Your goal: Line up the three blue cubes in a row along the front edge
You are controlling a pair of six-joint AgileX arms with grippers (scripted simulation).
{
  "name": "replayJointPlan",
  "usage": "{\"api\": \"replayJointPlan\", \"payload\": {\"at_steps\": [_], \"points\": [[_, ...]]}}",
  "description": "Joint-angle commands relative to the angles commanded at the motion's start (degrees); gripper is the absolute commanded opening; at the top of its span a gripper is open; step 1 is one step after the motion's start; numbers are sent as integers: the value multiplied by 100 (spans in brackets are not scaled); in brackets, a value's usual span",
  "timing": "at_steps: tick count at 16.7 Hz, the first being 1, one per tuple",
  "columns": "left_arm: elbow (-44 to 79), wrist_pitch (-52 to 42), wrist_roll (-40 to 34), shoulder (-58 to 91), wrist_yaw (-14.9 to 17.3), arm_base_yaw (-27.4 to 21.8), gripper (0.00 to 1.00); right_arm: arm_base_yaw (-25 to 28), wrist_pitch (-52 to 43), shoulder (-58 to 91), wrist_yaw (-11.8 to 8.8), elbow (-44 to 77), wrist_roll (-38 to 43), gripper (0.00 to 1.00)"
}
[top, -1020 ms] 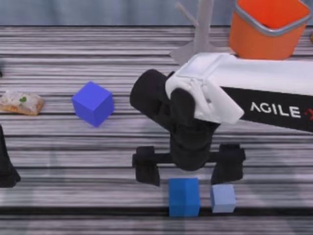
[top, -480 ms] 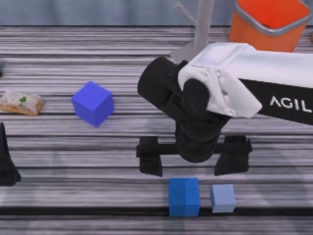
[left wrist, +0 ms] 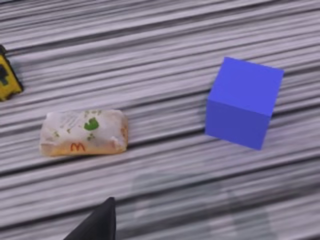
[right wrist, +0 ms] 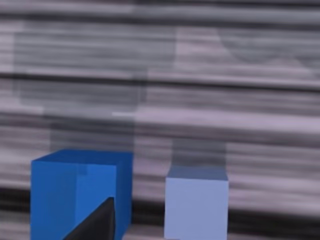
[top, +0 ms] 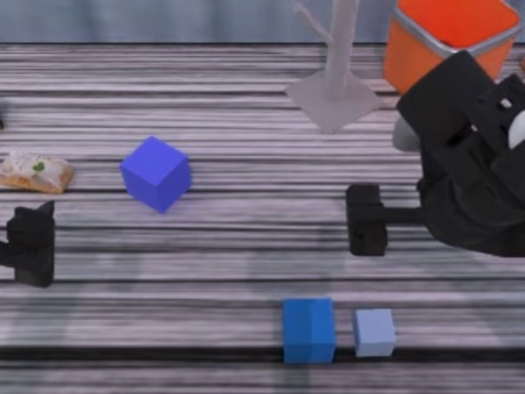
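The large indigo cube sits apart at mid-left, also in the left wrist view. The royal-blue cube and the small pale cube stand side by side, a small gap between them, against the dark line of the front edge. The right wrist view shows both, royal-blue and pale. My right gripper is open and empty, behind and to the right of that pair, with one finger showing. My left gripper is open at the left border, well short of the indigo cube.
An orange bucket stands at the back right, with a grey branched stand to its left. A wrapped burger lies at the far left, near the indigo cube. A yellow item peeks in beyond it.
My right arm has pulled away to the right and back from above the two front cubes, gripper still open. My left gripper has moved a little into the table. No cube has moved.
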Motion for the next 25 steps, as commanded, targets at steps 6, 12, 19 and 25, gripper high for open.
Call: {"api": "replayJointPlan", "payload": {"at_steps": [6, 12, 19, 25], "points": [[2657, -2602, 541, 4039, 94, -504, 100, -1227, 1158, -2576, 94, -2576, -1315, 100], [5606, -4503, 969, 7601, -10, -781, 100, -2429, 2560, -5422, -158, -4836, -2458, 100], [8643, -4980, 1251, 9861, -255, -826, 100, -3457, 4337, -8082, -510, -6153, -3332, 100], [9248, -4904, 1304, 10224, -312, -826, 100, -3678, 4804, -8586, -586, -6320, -3510, 100]]}}
